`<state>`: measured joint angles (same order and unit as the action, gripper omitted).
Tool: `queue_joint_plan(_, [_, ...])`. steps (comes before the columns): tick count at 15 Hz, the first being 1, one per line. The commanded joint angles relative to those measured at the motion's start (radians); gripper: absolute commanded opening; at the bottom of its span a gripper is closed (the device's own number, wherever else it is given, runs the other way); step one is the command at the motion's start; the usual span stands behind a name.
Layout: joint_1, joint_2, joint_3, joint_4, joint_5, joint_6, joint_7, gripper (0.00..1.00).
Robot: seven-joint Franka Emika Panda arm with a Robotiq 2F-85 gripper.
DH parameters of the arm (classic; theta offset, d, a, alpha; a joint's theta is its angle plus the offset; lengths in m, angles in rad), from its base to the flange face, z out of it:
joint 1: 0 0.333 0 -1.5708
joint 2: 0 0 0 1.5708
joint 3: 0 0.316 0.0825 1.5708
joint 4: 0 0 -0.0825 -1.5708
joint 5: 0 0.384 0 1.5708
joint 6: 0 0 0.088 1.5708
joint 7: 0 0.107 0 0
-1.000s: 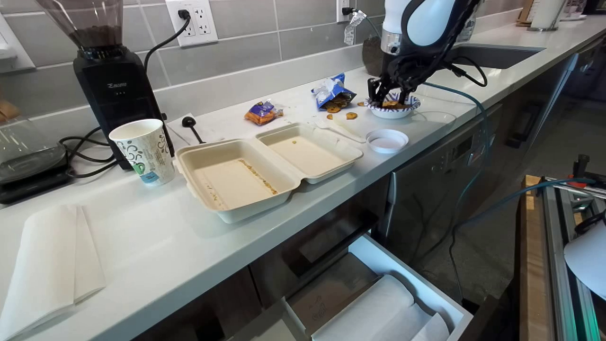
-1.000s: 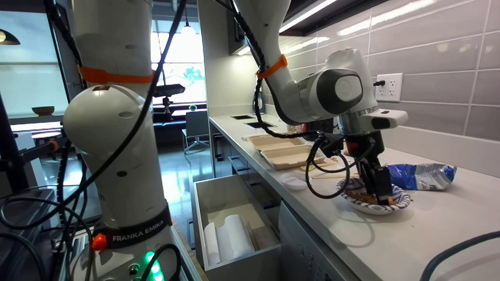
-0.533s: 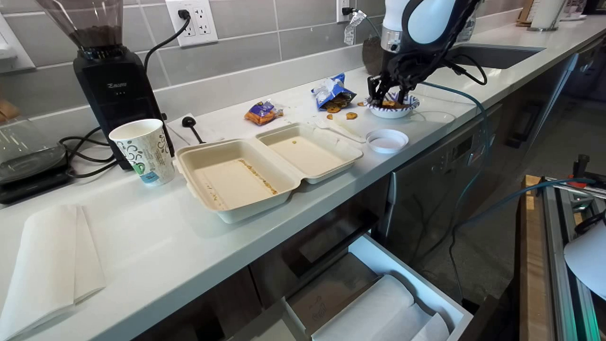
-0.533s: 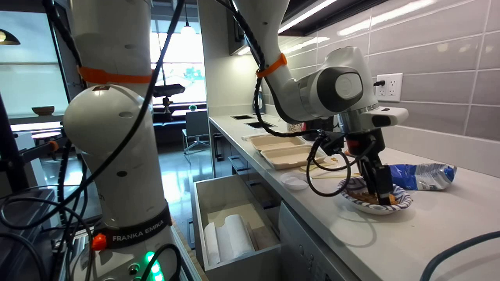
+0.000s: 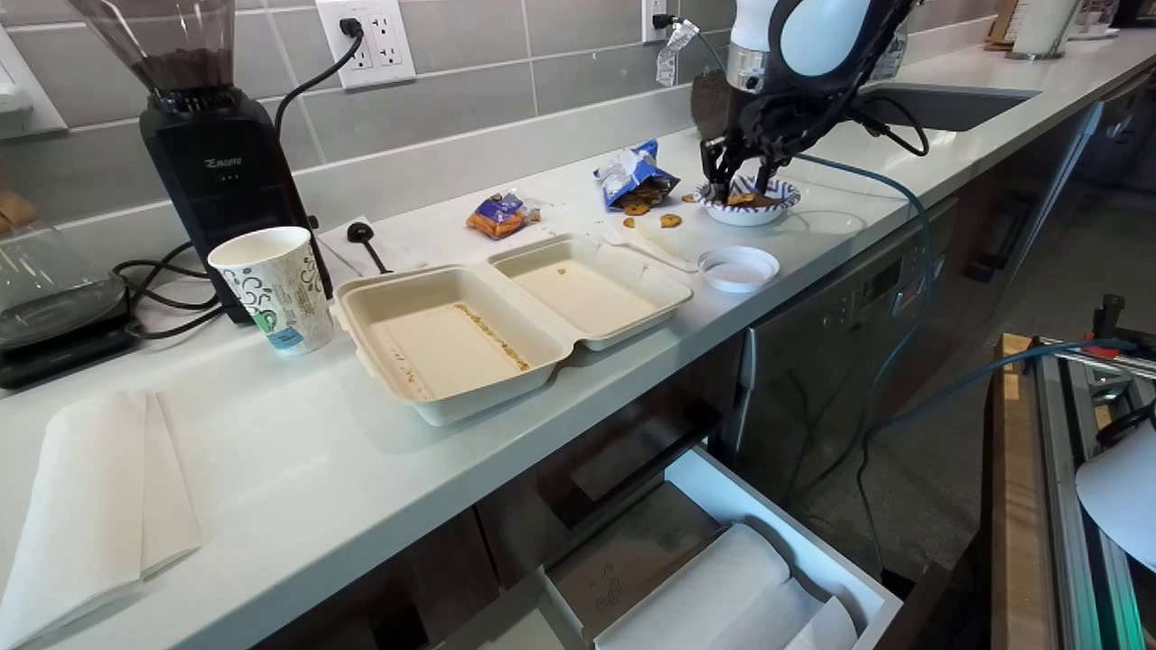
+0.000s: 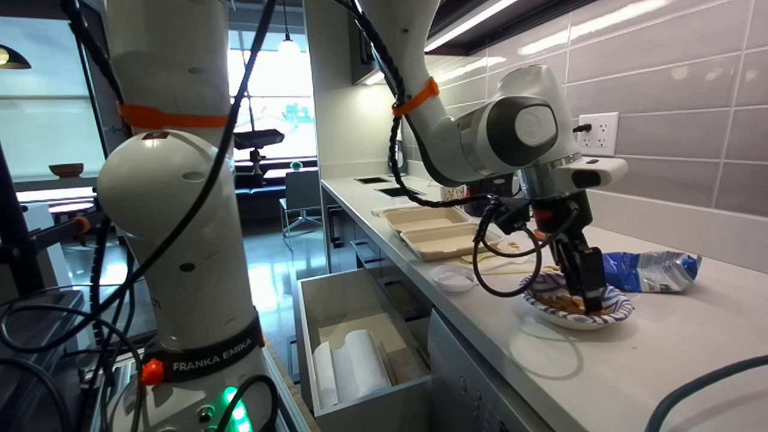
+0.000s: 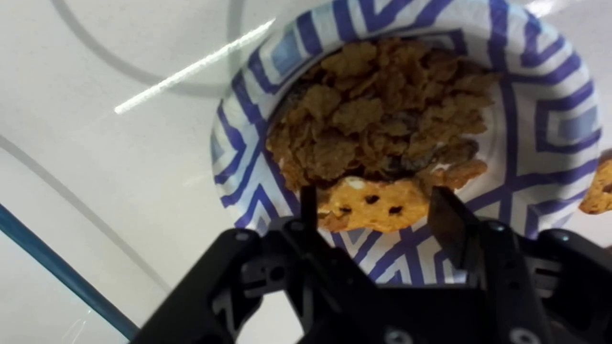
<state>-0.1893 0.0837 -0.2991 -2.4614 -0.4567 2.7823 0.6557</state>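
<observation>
I see my two black fingers (image 7: 452,229) down inside one blue-and-white patterned paper bowl (image 7: 564,143), standing apart with one flat orange, dark-dotted cracker (image 7: 377,205) between them; whether they grip it, I cannot tell. The cracker is beside a heap of brown cereal flakes (image 7: 377,110) in that bowl. On the glossy white surface (image 5: 307,451) I count at least three loose crackers (image 5: 669,220) near the bowl, one crumpled blue-and-silver foil bag (image 6: 654,271) and one open beige clamshell box (image 5: 429,352).
</observation>
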Motion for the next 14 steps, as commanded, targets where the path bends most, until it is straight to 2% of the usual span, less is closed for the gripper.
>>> queue_joint_plan(1, [0.008, -0.019, -0.012, -0.02, -0.037, 0.013, 0.038, 0.59])
queue_joint_plan(3, [0.007, -0.013, -0.009, -0.018, -0.027, 0.014, 0.034, 0.78])
queue_joint_plan(4, [0.007, -0.01, -0.009, -0.016, -0.029, 0.014, 0.037, 0.84])
queue_joint_plan(8, [0.007, 0.003, -0.009, -0.005, -0.025, 0.013, 0.037, 0.94])
queue_joint_plan(9, [0.007, 0.007, -0.008, -0.003, -0.024, 0.012, 0.034, 0.88])
queue_joint_plan(14, [0.009, 0.03, -0.012, 0.012, -0.026, 0.01, 0.036, 0.8])
